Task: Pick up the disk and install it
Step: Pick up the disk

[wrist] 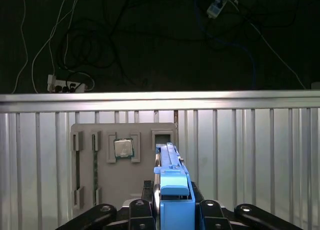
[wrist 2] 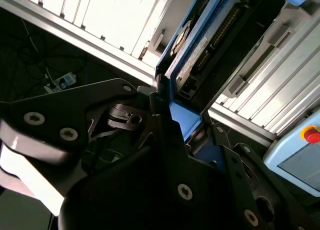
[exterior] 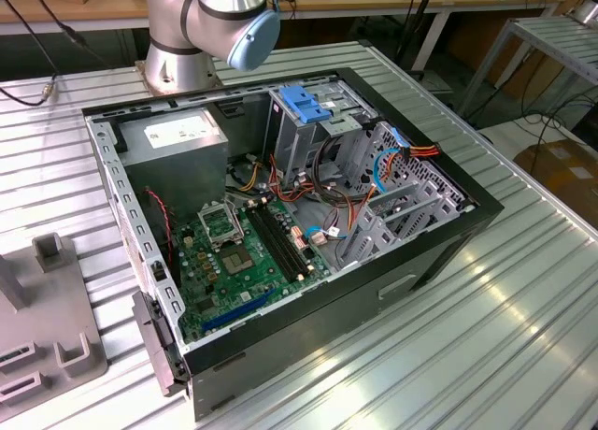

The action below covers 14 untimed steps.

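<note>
The black two-fingered claw (wrist: 172,210) is clamped on the disk (wrist: 171,182) — a flat grey-metal hard drive in a blue plastic side bracket — held edge-on, its long axis running straight out from the claw. It hangs over the grey plastic fixture tray (wrist: 120,185) on the ribbed metal table (wrist: 250,155); the open black computer case (exterior: 420,252) stands beside that tray.

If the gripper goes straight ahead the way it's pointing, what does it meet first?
Likely the grey fixture tray, with the held disk touching first, near the tray's empty pocket; depth is unclear.
</note>
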### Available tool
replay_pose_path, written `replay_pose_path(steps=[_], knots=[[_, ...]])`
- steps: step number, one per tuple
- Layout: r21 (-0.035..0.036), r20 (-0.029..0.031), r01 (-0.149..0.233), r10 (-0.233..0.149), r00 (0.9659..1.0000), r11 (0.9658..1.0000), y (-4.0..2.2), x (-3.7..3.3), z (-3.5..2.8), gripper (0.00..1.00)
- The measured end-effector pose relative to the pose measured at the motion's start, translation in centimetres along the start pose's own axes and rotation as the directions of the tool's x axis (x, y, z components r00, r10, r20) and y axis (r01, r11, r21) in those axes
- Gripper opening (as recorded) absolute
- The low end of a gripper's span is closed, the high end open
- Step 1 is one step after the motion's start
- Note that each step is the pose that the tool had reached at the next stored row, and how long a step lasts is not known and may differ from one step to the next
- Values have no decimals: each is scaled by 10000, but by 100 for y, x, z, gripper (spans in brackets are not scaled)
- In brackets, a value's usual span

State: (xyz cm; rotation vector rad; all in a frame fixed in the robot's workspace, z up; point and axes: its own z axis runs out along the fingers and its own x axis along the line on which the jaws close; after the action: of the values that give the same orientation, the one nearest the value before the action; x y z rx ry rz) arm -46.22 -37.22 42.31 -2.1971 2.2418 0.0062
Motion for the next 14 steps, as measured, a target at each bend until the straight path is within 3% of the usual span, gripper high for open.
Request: replay_pose_path(steps=[14], knots=[[-1, 0, 0, 0, 10000, 10000, 0, -1, -201, 37]])
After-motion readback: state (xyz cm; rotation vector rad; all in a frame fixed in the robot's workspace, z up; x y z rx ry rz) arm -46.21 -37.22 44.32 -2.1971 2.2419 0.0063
